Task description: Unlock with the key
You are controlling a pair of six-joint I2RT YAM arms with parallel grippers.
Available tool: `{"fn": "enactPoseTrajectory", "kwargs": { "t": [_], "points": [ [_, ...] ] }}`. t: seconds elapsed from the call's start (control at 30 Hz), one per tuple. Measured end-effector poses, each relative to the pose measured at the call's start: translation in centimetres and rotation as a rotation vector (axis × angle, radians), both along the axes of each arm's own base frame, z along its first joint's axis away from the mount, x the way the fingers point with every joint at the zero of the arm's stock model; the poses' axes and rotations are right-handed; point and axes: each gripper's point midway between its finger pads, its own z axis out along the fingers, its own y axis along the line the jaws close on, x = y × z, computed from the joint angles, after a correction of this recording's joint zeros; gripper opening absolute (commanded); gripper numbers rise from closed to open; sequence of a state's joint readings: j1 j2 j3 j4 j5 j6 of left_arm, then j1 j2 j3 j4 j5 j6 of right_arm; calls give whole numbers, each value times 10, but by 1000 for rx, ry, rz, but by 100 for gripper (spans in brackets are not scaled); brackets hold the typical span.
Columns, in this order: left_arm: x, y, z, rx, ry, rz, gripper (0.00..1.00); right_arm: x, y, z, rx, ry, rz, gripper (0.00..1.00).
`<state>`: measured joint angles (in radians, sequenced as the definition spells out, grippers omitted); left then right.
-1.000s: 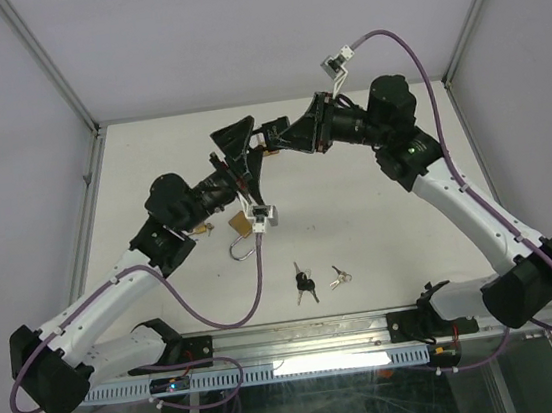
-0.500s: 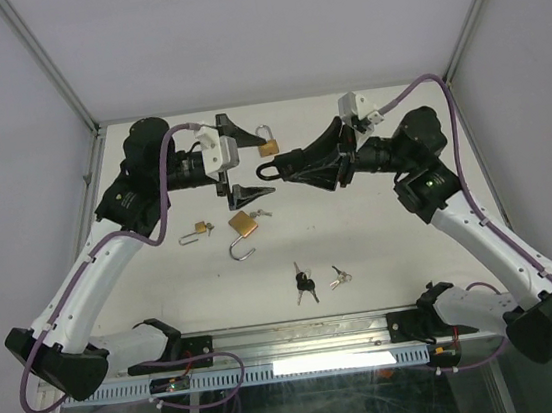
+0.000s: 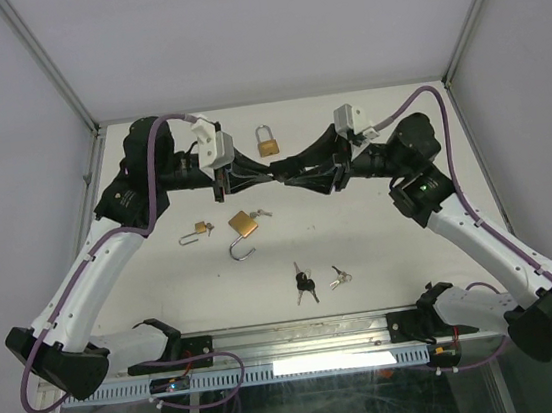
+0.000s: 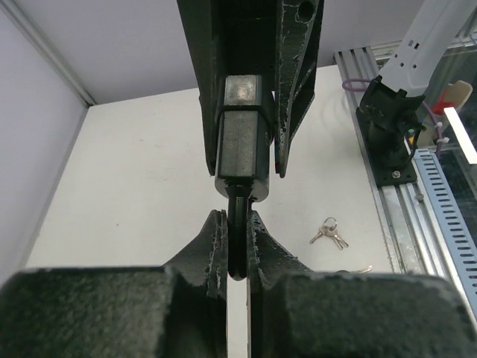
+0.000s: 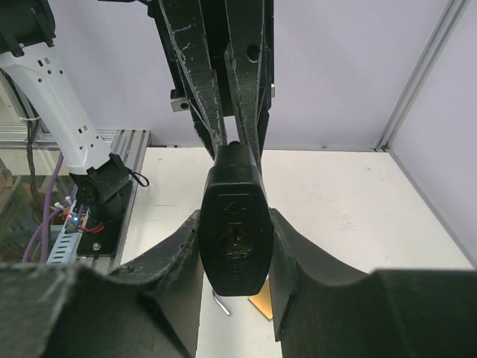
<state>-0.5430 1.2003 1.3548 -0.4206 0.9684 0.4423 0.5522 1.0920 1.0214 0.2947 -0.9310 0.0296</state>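
**newbie_42:** so where's everything sitting right now?

**armwatcher:** high over the worktop (image 3: 383, 254), toward its far edge. The right gripper (image 3: 284, 172) has its jaws clamped on the black padlock (image 5: 232, 246) body, and the left gripper (image 3: 260, 175) has its jaws pinched narrow on the shackle (image 4: 236, 242). The black-headed keys (image 3: 305, 284) and silver keys (image 3: 340, 277) lie just beside each other near the middle of the near edge.

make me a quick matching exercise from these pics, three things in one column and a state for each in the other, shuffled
1 left tool
2 right tool
3 black-headed keys

a clamps the body of the black padlock
b lie loose on the table
c pinches that padlock's shackle

Pairs: 1-c, 2-a, 3-b
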Motion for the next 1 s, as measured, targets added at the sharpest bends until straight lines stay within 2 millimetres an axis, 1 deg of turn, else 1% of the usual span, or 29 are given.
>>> {"fn": "enactPoseTrajectory", "kwargs": {
  "t": [0.2, 0.23, 0.27, 0.3, 0.33, 0.37, 0.47, 0.6, 0.7, 0.77, 0.83, 0.87, 1.0],
  "points": [
    [3, 0, 1, -1, 16, 21, 0, 0, 0, 0, 0, -24, -1, 0],
    [4, 0, 0, 0, 14, 27, 0, 1, 0, 0, 0, -23, -3, 15],
    [5, 1, 1, 0, 8, 34, 0, 2, 0, 0, -1, -22, -11, 33],
    [6, 1, 0, 2, 5, 39, 0, 3, 0, -1, -2, -18, -16, 65],
    [8, 1, -1, 4, -3, 48, 0, 5, 0, -2, -6, -14, -25, 86],
    [9, 2, -2, 7, -11, 50, 0, 6, 0, -4, -10, -1, -31, 98],
    [11, 5, -20, 49, -18, 70, 0, 12, -1, -9, -28, 4, -72, 100],
    [9, 17, -61, 123, 27, 79, 0, 19, -8, -20, -70, 22, -138, 100],
    [6, 30, -91, 173, 63, 92, 0, 17, -15, -24, -98, 18, -171, 100],
    [1, 41, -110, 197, 82, 91, 0, 13, -20, -22, -104, 2, -187, 100],
    [-8, 47, -118, 195, 105, 62, 0, 11, -24, -18, -101, -11, -198, 100],
    [-13, 48, -118, 183, 114, 38, 0, 10, -25, -18, -102, -15, -203, 100],
    [-31, 44, -105, 122, 97, -62, 0, 8, -29, -21, -114, -16, -211, 100]
  ]
}}
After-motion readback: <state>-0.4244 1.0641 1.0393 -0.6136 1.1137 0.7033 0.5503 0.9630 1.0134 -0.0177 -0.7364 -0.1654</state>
